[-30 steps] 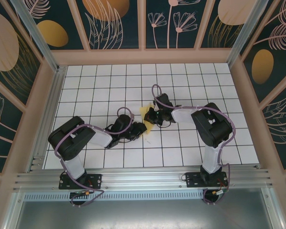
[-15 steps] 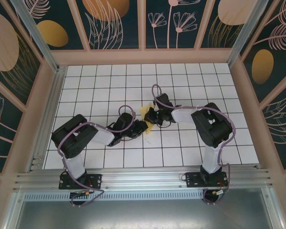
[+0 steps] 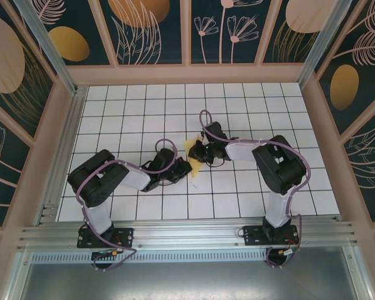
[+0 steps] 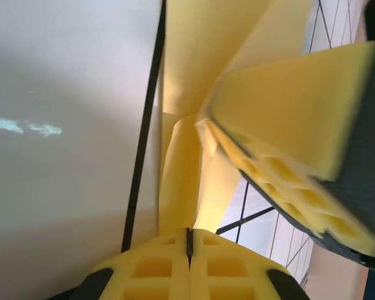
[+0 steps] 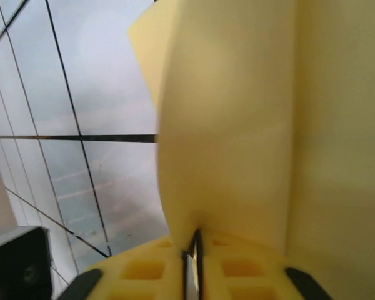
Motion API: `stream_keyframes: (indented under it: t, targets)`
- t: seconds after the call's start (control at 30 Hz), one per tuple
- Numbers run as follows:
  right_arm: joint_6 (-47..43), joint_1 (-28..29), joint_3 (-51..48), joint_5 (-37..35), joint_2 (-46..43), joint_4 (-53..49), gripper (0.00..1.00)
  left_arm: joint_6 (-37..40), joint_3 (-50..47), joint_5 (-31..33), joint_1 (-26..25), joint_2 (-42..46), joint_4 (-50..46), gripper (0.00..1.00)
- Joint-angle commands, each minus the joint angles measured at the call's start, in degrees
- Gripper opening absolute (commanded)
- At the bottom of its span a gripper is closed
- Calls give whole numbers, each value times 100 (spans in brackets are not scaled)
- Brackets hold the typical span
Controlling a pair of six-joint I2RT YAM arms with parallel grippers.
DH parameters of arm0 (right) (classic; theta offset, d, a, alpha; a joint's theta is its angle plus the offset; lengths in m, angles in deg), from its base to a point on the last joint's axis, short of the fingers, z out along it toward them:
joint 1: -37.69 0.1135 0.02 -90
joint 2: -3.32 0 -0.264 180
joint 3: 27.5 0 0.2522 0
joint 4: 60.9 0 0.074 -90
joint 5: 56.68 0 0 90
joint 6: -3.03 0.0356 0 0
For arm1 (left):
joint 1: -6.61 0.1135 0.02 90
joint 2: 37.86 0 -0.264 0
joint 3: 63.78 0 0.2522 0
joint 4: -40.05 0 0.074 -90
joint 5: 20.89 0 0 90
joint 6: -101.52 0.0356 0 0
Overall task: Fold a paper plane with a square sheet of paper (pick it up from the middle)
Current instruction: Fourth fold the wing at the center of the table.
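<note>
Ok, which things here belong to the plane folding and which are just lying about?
Job: pale-yellow folded paper sheet; left gripper, pinching it, and right gripper, letting go of it.
Just there: white tiled table; dark floral wall panels.

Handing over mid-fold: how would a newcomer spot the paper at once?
On the white tiled table, look to the middle, where the left gripper and right gripper meet. The left pinches and the right is letting go of the pale-yellow paper: thin, creased and partly folded, yellow where everything around it is black or white.

White gridded tile floor [image 3: 125, 106], dark leaf-patterned walls [image 3: 151, 37], aluminium frame rails [image 3: 187, 236]
</note>
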Motion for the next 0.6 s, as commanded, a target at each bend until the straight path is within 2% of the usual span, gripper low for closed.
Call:
stream_keyframes:
  t: [0.0, 0.07, 0.17, 0.33, 0.57]
  targets:
    - [-233, -104, 218, 57, -466, -160, 26, 61, -101, 102, 26, -41, -110, 1]
    - [-347, -185, 175, -19, -685, -245, 34, 51, -115, 112, 26, -47, -101, 0]
    - [-650, -250, -8, -304, -1014, -447, 37, 35, -141, 124, 27, -53, -71, 0]
    - [-1292, -601, -382, -245, -1116, -515, 37, -9, -204, 180, 26, -40, -6, 0]
    - [-1989, -613, -131, 215, -555, -693, 33, -106, -297, 279, 26, 10, 111, 0]
